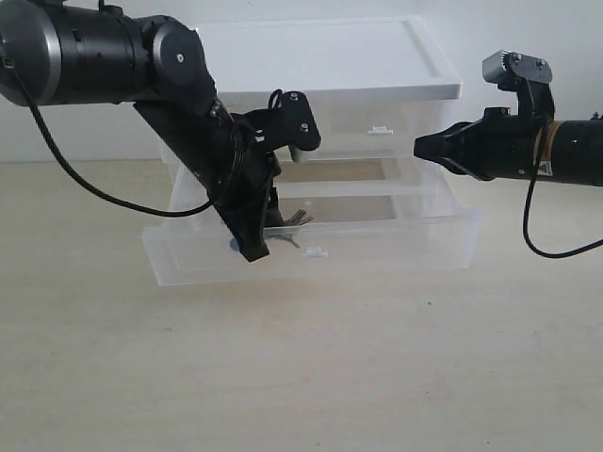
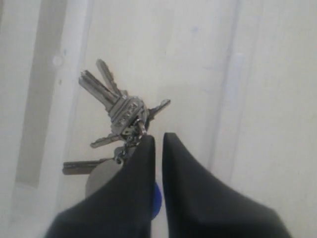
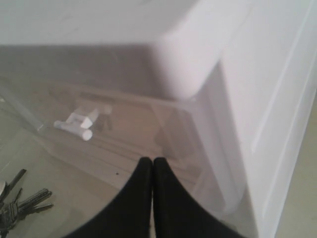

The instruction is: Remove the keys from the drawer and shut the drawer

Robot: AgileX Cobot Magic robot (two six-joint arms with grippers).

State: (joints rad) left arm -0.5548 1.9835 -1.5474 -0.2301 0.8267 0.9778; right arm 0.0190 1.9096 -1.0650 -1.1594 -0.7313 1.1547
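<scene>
Exterior view: cabinet stands toward the far edge of the surface [image 1: 301,377], about mid-width. The drawer [image 1: 377,254] is pulled out toward the near edge. The keys [image 1: 297,221] lie inside it, left of its centre. The left gripper [image 1: 256,247] reaches down into the drawer, just beside the bunch on its left. The right gripper [image 1: 420,147] hangs near the cabinet's right end, well apart from the keys

Left wrist view: the keys [image 2: 121,111] are fanned on the drawer floor [image 2: 247,74], blades spreading away from the left gripper [image 2: 157,136]. Jaws nearly together, with a thin slit between them. The ring sits touching the tip of one jaw, and a blue key head shows lower down behind the slit. Cannot tell whether any metal is pinched

Right wrist view: right gripper [image 3: 152,161] has its jaws closed on nothing, pointing at the cabinet corner. The keys [image 3: 20,198] show off to one side

Judgement: light, rigid, slick metal; loose on the ring, so the bunch will dangle and swing. Best hold is the ring or a flat key head, since blades may slip
</scene>
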